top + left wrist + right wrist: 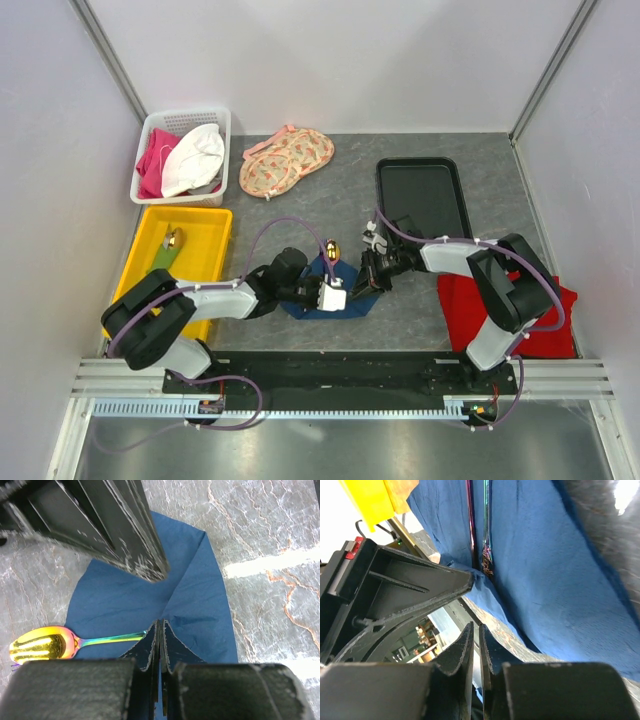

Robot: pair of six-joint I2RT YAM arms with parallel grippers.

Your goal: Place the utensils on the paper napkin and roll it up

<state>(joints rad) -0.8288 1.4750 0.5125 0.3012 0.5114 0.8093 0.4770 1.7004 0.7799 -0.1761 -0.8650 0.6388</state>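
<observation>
Where the grey, stone-veined table [350, 200] ends, plain white walls [330, 60] close the space on three sides, and a black tray [425, 190] sits toward the far right of the surface. Left of the black tray lies a peach floral fabric [285, 160], and further left a white basket [215, 115] heaped with pink and white cloth. Well to the black tray's near left, a yellow tray [205, 250] holds a gold-headed piece [172, 240]. A red cloth [455, 315] lies to the near right of the black tray, partly under the right arm.

The paper napkin [125, 605] lies just off the black tray's near left corner. It is a thin navy sheet, unmarked, with creases fanning out from where the left gripper [160, 627] meets it. The utensils [487, 525] lie on it: two thin handles side by side with an oil-slick sheen, and a spoon [37, 647] whose gold bowl pokes past the napkin's far edge, about level with the black tray's near rim.

The left gripper's fingers are pressed together, pinching a fold of the napkin. The right gripper [475, 630] reaches in from the black tray's side, with only a slit between its fingers; whether they catch the napkin's edge I cannot tell
</observation>
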